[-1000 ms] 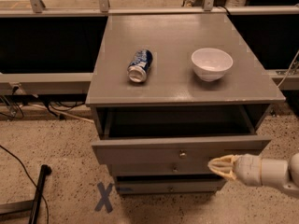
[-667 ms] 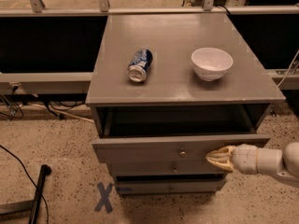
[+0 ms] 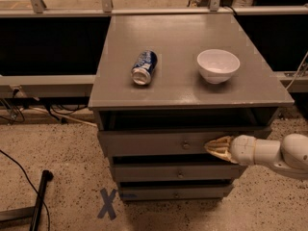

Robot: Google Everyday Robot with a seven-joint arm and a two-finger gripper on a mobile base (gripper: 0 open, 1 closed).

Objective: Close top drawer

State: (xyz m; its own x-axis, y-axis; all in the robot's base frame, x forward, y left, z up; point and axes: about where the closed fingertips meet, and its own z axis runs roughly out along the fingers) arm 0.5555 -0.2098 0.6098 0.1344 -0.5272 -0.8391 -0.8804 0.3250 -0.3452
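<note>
The top drawer (image 3: 154, 142) sat just under the tabletop (image 3: 183, 37) of the grey cabinet, at 6 o'clock from the tipped blue can (image 3: 144, 67) and the white bowl (image 3: 218, 65). It was still partly pulled out, with a dark strip of its box showing above the front panel. That strip was narrower than it had been a second earlier, so the drawer had slid some way in. The gripper (image 3: 216, 147) had come in from 3 o'clock and now pressed its tip against the front panel, just at 3 o'clock of the round knob (image 3: 185, 144). It looked clenched to a point and grasped nothing, acting as a pusher. By my reading the closing push was under way and working, but unfinished. The front still appeared to stand proud of the cabinet, so more travel toward 12 o'clock seemed needed. The contact was off-centre, which might skew the drawer.
</note>
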